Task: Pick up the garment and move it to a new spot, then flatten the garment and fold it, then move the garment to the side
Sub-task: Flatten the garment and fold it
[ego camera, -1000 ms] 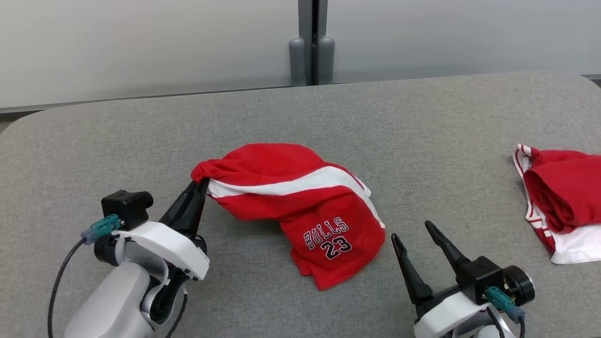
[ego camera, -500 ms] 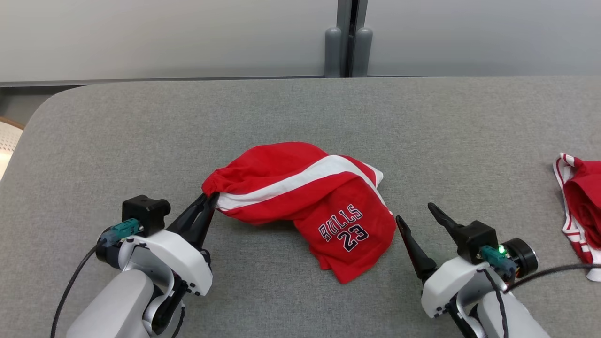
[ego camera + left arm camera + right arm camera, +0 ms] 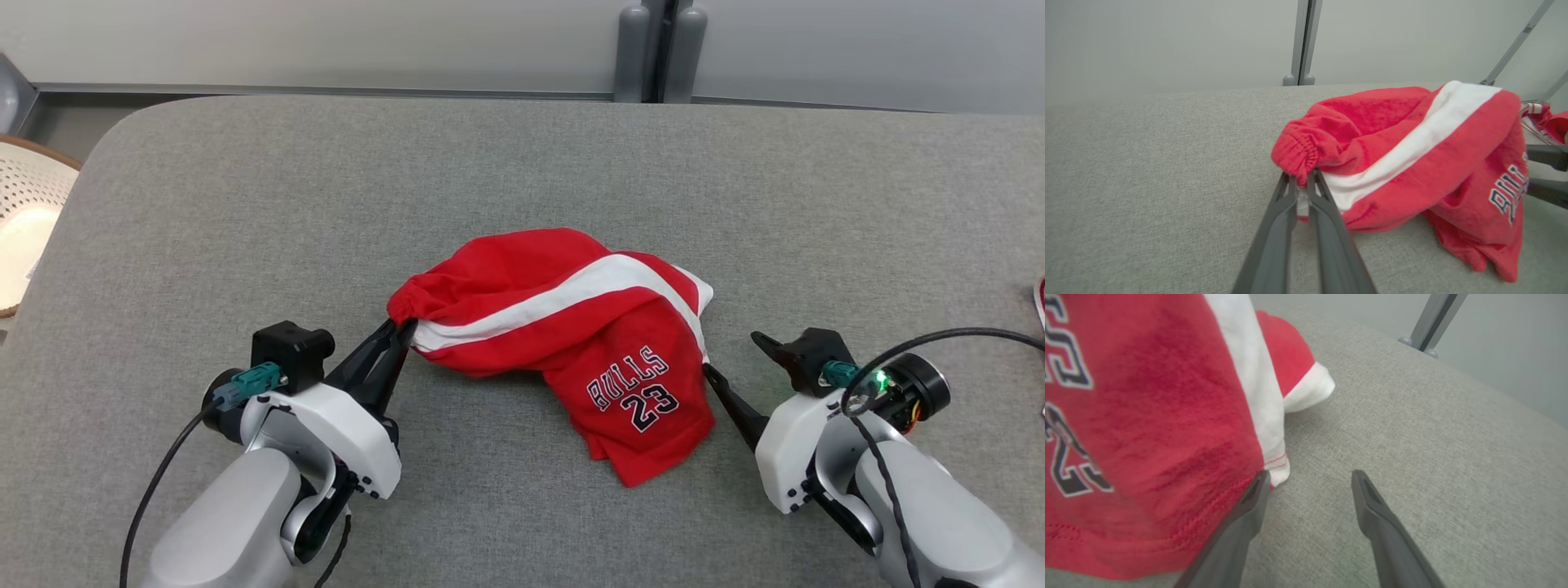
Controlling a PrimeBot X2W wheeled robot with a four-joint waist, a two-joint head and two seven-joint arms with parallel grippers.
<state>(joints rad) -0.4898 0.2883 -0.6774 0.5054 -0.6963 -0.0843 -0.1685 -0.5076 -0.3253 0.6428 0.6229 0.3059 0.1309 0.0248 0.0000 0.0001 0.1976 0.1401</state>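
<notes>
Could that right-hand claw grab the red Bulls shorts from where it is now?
Probably yes. The right gripper is open, with one finger at the hem of the red shorts, beside the white stripe. Nothing blocks it. The left gripper is pinching the waistband.

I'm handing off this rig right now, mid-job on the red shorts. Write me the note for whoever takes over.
Left claw: shut on the elastic waistband of the red shorts.
Right claw: open, one finger at the shorts' hem by the white stripe, gripping nothing.
Shorts: bunched up mid grey table, BULLS 23 print facing up.
Done: one grip taken. Whether the shorts are in their new spot, I cannot tell.
Left: grip the hem with the right claw, flatten, fold, move aside.
</notes>
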